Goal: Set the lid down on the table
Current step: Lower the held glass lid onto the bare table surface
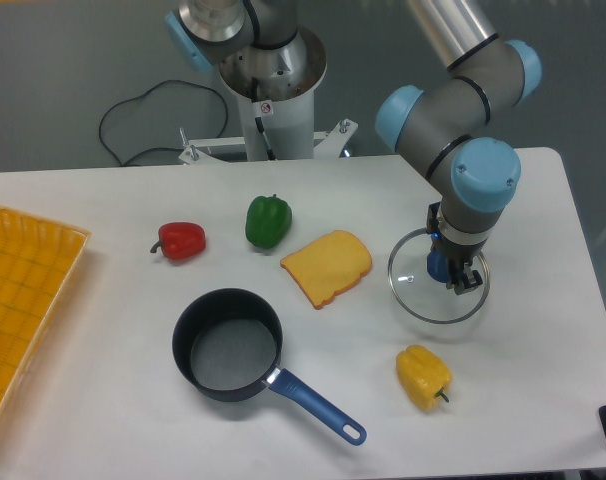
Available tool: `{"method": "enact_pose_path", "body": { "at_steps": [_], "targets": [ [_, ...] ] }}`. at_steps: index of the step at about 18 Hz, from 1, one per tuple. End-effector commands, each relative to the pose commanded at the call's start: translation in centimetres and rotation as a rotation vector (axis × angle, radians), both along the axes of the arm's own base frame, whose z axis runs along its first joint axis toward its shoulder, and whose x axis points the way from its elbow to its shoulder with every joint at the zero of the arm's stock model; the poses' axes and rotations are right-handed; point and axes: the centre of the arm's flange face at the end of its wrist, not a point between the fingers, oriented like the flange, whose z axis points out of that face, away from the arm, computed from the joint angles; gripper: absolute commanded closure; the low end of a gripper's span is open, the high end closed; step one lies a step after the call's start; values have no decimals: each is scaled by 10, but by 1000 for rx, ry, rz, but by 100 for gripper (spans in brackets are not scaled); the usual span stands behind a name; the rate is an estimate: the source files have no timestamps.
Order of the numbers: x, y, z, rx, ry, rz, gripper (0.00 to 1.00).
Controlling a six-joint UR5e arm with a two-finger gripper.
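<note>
On your left you see the yellow tray [23, 300], then the red pepper [182, 239] and the open saucepan [228, 345]. At 3 o'clock from the toast [328, 266], the lid [418, 300] is on or just over the worktop [543, 350]. The claw [453, 277] is clenched on its blue knob.
</note>
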Motion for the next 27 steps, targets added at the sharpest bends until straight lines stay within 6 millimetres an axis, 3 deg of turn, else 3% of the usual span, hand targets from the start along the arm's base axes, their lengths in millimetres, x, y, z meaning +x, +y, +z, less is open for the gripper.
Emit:
{"method": "enact_pose_path", "body": {
  "at_steps": [9, 18, 27],
  "targets": [
    [-10, -8, -24, -13, -33, 18, 51],
    [-12, -10, -29, -17, -39, 23, 49],
    [-13, -8, -34, -20, -45, 21, 39]
  ]
}}
